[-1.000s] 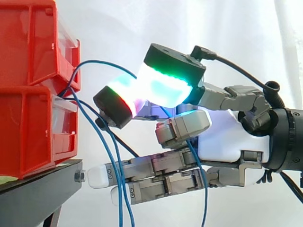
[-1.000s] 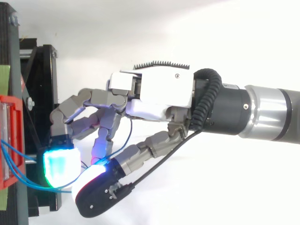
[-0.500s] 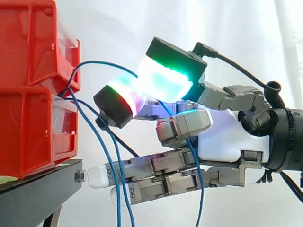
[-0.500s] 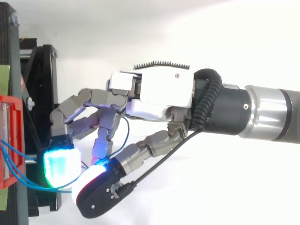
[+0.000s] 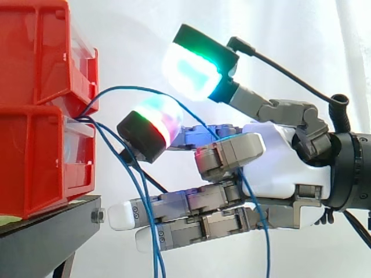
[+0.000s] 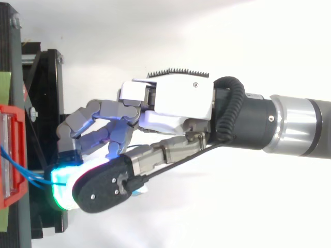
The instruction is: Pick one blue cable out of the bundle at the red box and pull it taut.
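Fingers of the hand are seen spread, not clenched: the two lowest are stretched straight toward the red box, one above them is curled, and the glowing thumb pad is held high, apart from the lower glowing pad. No pinch is closed between these two pads.

One blue cable is separated from the rest. It leaves the front of the red box, arcs up and over the lower pad, passes through the gap under the thumb pad, and drops past the curled finger toward the bottom edge of the side view. It is draped through the hand in a loose curve; whether it is pressed by the curled finger cannot be told. The other blue cables of the bundle hang from the same spot on the box and fall in front of the straight fingers, near the black stand.

From above, the hand is seen close to the box, with the cables running out beside the pads.

The singling-out is judged to be largely done. What is left is judged to be a firm closing of the pads on that cable and a pull away from the box until the slack arc is straightened.
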You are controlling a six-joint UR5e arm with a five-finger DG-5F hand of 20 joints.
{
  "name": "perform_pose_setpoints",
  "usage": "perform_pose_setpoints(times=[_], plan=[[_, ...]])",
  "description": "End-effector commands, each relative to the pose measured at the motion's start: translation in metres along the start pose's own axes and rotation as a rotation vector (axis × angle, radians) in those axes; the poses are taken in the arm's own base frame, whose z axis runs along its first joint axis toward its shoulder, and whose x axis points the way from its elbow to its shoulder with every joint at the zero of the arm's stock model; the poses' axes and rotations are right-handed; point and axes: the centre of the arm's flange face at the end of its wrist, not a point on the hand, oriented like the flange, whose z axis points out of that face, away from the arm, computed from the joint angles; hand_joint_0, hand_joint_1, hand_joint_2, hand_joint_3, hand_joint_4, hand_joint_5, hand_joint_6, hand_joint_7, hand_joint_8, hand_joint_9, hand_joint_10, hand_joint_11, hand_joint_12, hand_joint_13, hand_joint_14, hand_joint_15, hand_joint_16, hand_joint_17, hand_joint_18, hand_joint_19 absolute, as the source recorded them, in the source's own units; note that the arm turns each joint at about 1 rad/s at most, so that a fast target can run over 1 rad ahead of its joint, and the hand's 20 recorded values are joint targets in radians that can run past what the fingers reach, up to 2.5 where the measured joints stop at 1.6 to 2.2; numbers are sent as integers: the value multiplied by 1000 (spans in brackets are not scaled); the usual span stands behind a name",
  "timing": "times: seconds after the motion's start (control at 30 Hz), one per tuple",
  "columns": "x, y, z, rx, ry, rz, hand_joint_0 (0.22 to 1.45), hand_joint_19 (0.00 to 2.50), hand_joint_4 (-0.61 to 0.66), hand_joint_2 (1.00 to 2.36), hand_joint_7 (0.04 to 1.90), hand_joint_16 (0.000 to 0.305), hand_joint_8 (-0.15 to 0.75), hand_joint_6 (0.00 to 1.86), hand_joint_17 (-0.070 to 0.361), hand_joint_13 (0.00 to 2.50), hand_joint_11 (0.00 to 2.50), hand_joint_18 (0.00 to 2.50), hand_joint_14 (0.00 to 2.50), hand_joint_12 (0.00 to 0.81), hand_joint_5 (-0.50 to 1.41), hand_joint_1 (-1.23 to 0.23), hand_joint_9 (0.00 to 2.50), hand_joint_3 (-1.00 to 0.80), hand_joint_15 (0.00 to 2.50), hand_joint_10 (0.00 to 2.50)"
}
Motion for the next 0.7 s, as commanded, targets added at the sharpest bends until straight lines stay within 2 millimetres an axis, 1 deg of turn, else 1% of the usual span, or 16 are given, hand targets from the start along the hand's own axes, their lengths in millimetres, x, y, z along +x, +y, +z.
perform_pose_setpoints(times=[0.0,0.13,0.4,0.53,0.6,0.67], plan=[[0,0,0,0,0,0,482,261,86,1000,1048,60,373,878,136,616,1435,455,13,397,-81,-387,1351,-500,343,258],[0,0,0,0,0,0,475,259,82,1000,1042,61,369,877,137,621,1435,463,13,399,-79,-402,1353,-500,339,262],[0,-1,0,1,0,0,430,252,92,1000,1031,66,404,874,150,634,1379,498,13,422,-77,-439,1349,-500,332,304],[2,0,0,0,2,0,456,263,92,1000,1042,63,375,874,143,626,1440,481,12,406,-81,-489,1333,-500,342,245],[2,0,0,0,2,2,485,271,94,1000,1059,60,360,874,136,613,1465,462,13,392,-83,-545,1325,-500,344,182],[0,0,0,0,0,2,501,275,91,1002,1065,59,356,874,132,607,1492,454,13,386,-85,-570,1324,-471,343,152]])
